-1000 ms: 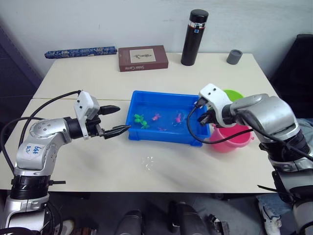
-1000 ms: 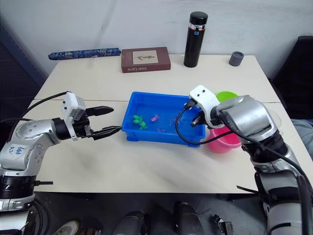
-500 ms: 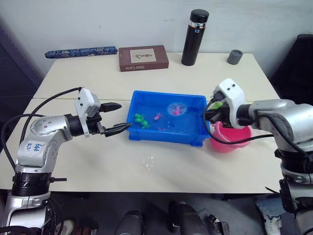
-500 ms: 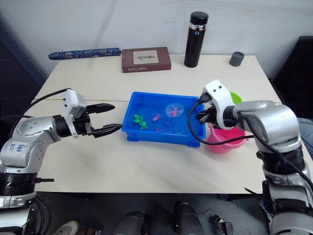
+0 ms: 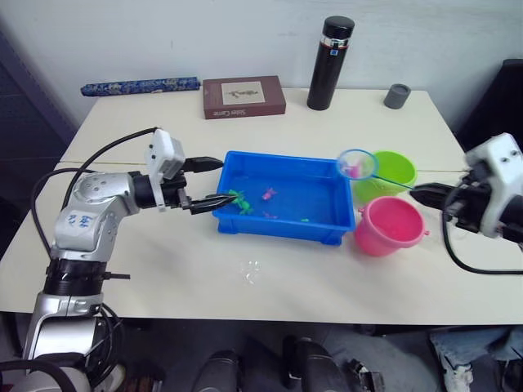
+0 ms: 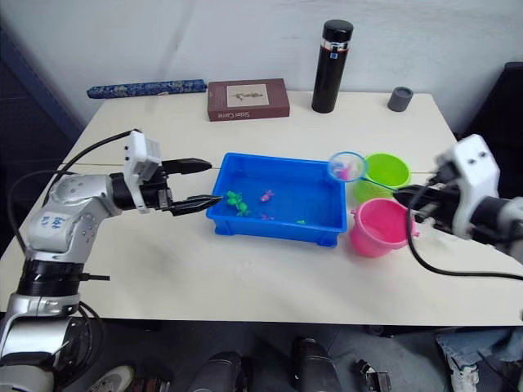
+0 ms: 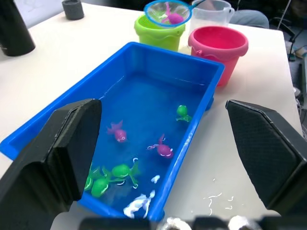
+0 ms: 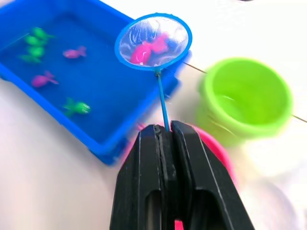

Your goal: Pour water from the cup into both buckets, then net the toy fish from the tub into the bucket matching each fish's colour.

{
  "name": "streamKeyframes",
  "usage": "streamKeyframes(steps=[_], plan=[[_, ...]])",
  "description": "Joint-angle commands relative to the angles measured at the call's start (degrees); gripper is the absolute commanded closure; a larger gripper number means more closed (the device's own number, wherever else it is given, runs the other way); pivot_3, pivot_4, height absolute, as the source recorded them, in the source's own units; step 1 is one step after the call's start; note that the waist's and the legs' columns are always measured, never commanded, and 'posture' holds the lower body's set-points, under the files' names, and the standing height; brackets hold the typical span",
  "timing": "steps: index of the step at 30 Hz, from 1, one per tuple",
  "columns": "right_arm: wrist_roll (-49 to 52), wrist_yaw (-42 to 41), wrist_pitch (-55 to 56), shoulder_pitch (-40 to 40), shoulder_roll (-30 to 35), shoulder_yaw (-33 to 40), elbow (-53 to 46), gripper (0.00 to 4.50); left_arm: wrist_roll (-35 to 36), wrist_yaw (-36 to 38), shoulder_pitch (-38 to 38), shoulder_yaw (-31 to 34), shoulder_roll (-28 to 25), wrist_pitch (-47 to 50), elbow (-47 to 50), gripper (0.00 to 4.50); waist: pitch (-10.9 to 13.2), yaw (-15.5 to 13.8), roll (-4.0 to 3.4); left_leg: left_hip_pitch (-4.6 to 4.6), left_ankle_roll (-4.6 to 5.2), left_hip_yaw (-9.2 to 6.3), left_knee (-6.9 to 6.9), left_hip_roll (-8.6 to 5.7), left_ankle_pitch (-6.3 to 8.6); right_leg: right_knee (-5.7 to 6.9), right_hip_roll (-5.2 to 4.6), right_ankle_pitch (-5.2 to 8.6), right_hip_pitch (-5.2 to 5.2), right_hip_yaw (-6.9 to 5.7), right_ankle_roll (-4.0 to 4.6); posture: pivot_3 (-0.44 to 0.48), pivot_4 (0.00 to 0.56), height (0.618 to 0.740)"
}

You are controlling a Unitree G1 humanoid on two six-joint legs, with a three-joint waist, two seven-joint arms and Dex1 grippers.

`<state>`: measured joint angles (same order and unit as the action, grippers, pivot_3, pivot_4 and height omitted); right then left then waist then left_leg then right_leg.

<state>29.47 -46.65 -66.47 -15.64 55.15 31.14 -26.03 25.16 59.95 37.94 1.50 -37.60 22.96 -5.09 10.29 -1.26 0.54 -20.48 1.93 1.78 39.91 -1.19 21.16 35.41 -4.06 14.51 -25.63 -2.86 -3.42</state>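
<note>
The small round hoop net with a blue rim (image 5: 357, 164) hangs in the air above the right end of the shallow bright blue plastic tub (image 5: 282, 196), over its far right corner and just beside the lime green plastic bucket (image 5: 385, 173). A pink toy fish (image 8: 149, 49) lies in its mesh. The thin handle runs from the hoop toward 4 o'clock, over the green bucket's near rim, into the right gripper (image 5: 431, 195), whose black fingers (image 8: 163, 177) are pressed tight together on the handle's end. The round pink plastic bucket (image 5: 391, 225) stands directly below the handle, at 6 o'clock from the green one, its side just beside the tub's right wall.

In the tub's water there remain two pink-purple fish (image 7: 163, 149), one small green fish (image 7: 182, 112) near the right wall and a cluster of green fish (image 7: 111, 174) at the left end.

The left gripper (image 5: 207, 183) hovers at the tub's left rim, fingers spread wide, one tip over the far left corner and one at the near left edge; the green cluster lies just past them. The clear see-through plastic cup (image 7: 211, 12) stands to the right of the buckets.

Open bench (image 5: 163, 269) lies along the near side at 6 o'clock, with a few water drops (image 5: 249, 270). At 12 o'clock, well apart, stand a tall black flask (image 5: 329, 63), a brown book (image 5: 243, 96), a small grey cap (image 5: 398, 95) and a blue patterned roll (image 5: 139, 86).
</note>
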Motion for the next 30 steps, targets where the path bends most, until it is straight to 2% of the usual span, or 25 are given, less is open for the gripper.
streamKeyframes(steps=[1, 4, 8, 11, 15, 22, 30], plan=[[-1.3, -1.6, 4.1, 6.4, 2.3, 8.9, -3.6, 4.50, -1.3, 2.1, 2.7, -0.3, 0.3, -3.2, -3.5, 0.03, 0.0, -0.2, 0.00, 0.00, 0.00, -0.01, 0.00, 0.01, 0.00, 0.00, 0.01, 0.00, 0.00, -0.01, 0.00, 0.000, 0.150, 0.740], [-2.5, -1.9, 6.9, 12.3, 2.4, 13.0, -5.0, 4.50, -2.2, 3.4, 4.5, -0.8, 1.1, -4.9, -6.8, 0.03, 0.0, -0.1, 0.00, 0.04, 0.00, 0.02, 0.02, 0.01, 0.00, 0.03, 0.04, 0.00, 0.03, 0.01, 0.00, 0.000, 0.150, 0.740], [-5.1, -0.4, 11.9, 19.8, -0.9, 16.3, -7.3, 4.50, -3.3, 4.8, 7.1, -1.8, 2.5, -7.0, -10.7, 0.03, 0.0, -0.2, 0.00, 0.06, 0.00, 0.01, 0.02, 0.01, -0.01, 0.02, 0.04, 0.00, 0.07, 0.01, 0.00, 0.000, 0.150, 0.740], [-13.5, 2.2, 25.3, 28.6, -5.4, 14.8, -10.4, 4.50, -4.4, 5.9, 9.0, -3.0, 4.2, -8.6, -13.6, 0.03, 0.0, -0.5, 0.01, 0.06, 0.00, -0.02, 0.02, 0.00, 0.00, 0.02, 0.06, -0.01, 0.10, -0.02, -0.02, 0.000, 0.150, 0.740], [-21.6, 6.5, 37.7, 34.5, -9.2, 10.9, -11.3, 4.50, -5.3, 7.4, 10.7, -3.4, 5.5, -10.1, -16.6, 0.03, 0.0, -0.2, 0.01, 0.08, 0.00, 0.09, 0.05, -0.04, -0.01, 0.05, 0.10, -0.04, 0.10, 0.07, -0.08, 0.000, 0.150, 0.740], [-32.1, 11.2, 57.7, 39.4, -12.4, 9.3, -7.6, 4.50, -6.3, 8.7, 11.5, -3.4, 6.5, -11.4, -18.8, 0.03, 0.0, -0.1, 0.01, 0.18, -0.02, 0.18, 0.04, 0.02, -0.01, 0.06, 0.28, -0.06, 0.13, 0.18, -0.10, 0.000, 0.150, 0.740], [-41.6, 14.6, 73.3, 42.1, -10.6, 10.5, -1.4, 4.50, -6.5, 9.2, 11.5, -3.2, 6.6, -11.4, -19.0, 0.03, 0.0, -0.2, 0.01, 0.18, -0.01, 0.20, 0.08, 0.01, -0.01, 0.05, 0.27, -0.06, 0.16, 0.22, -0.11, 0.000, 0.150, 0.740]])
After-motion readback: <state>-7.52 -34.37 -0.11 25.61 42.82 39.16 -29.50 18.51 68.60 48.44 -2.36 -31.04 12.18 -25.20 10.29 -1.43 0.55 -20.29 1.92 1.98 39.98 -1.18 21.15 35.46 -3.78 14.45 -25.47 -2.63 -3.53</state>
